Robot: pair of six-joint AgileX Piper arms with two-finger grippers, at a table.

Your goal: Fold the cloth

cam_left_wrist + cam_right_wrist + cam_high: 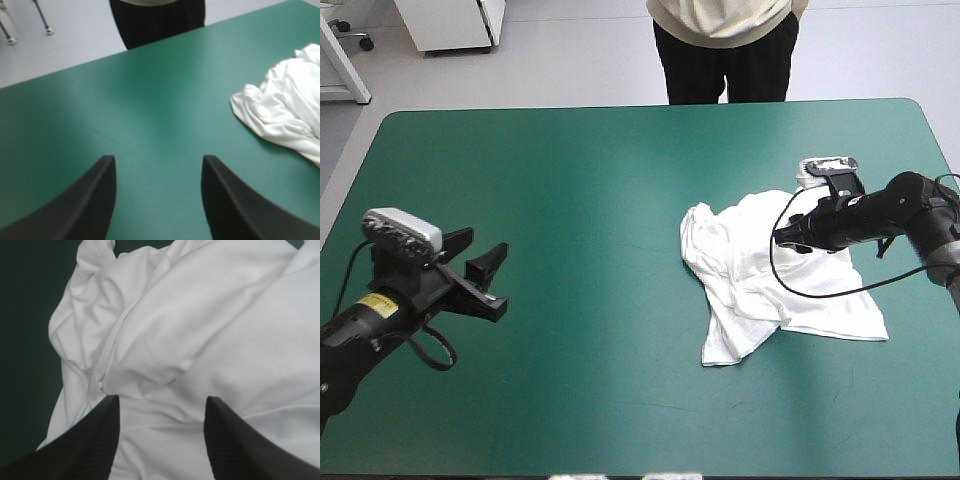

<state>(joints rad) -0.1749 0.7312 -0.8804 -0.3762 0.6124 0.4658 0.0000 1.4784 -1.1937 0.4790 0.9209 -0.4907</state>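
The teal-green table cover (570,200) is recorded, with the T-shirt (750,290) lying crumpled on it (a loose white heap, not folded). The right gripper (161,399) is found directly over the T-shirt, black fingers spread, nothing pinched. The left gripper (159,158) is held well apart from the T-shirt, fingers likewise spread.

From above, my right arm (910,205) lies across the T-shirt (730,270), hiding its far right part; whether my right jaws touch it I cannot tell. My left wrist sees only one end; ahead of my right jaws its outline is mostly cut off.
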